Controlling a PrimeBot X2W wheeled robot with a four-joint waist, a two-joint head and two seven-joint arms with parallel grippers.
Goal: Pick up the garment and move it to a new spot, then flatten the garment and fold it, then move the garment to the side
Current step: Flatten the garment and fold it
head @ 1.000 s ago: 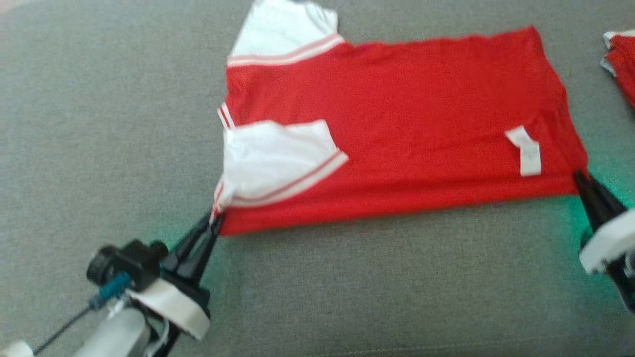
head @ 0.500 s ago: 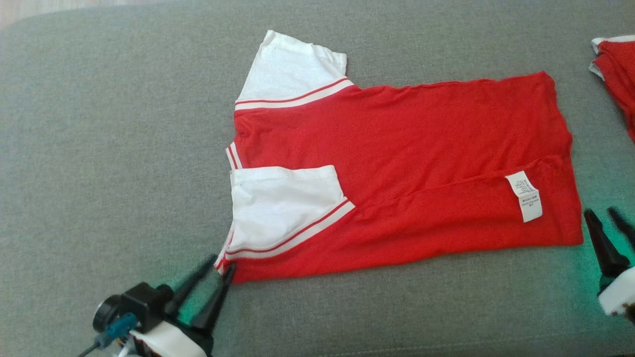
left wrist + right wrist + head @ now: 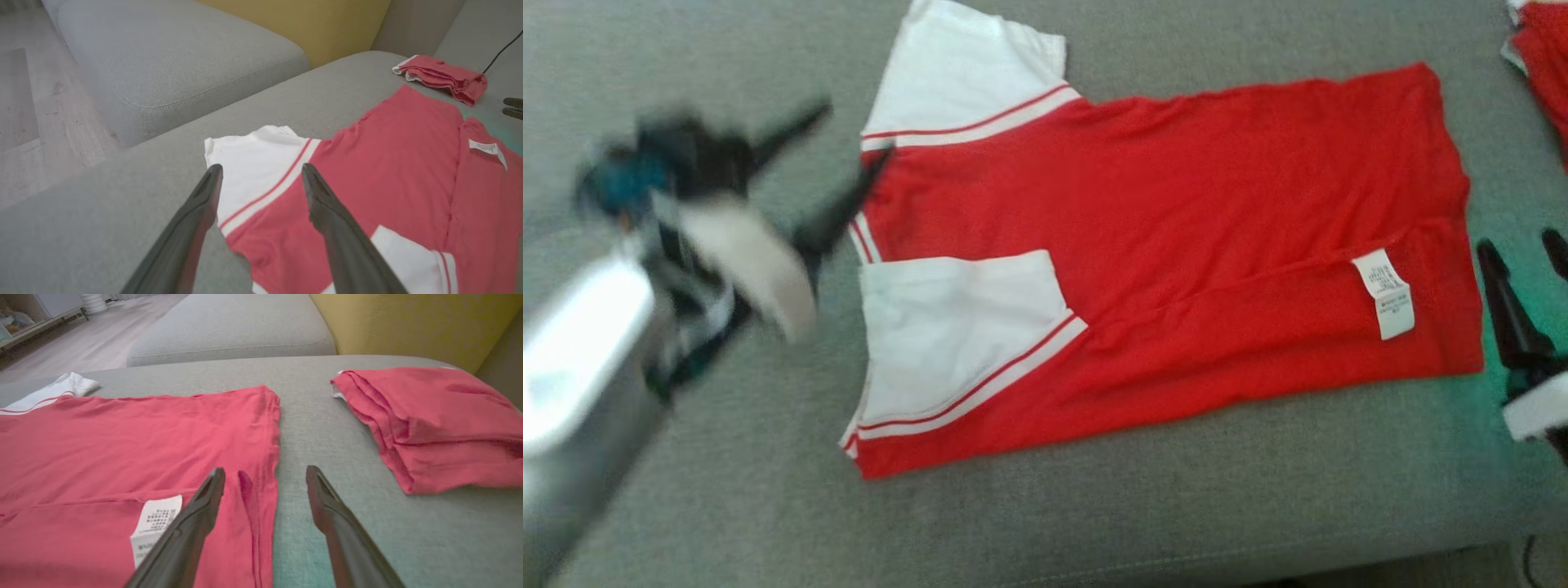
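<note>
My left gripper (image 3: 854, 131) is blurred on the head camera, but its two dark fingers stand wide apart with nothing between them. They sit at the neck end of the garment (image 3: 1176, 204), where the far white sleeve (image 3: 964, 65) meets the red body. Through the left wrist camera the fingers straddle that sleeve's red-and-white band, and I cannot tell whether either tip touches the cloth. My right gripper (image 3: 1519, 242) is also spread open and empty, just beside the hem end of the garment. Through the right wrist camera one finger lies over the hem by the white care label (image 3: 1384, 294) and the other over bare grey fabric. The garment, a red shirt with white sleeves, lies flat across the grey sofa seat (image 3: 727, 490), its near sleeve (image 3: 956, 327) folded in over the body and the far one sticking out past the edge. A second red garment (image 3: 429, 420) lies folded on the same seat, apart from the hem. Beyond it I see a yellow backrest (image 3: 408, 322), and a wooden floor (image 3: 24, 102) past the sofa.
</note>
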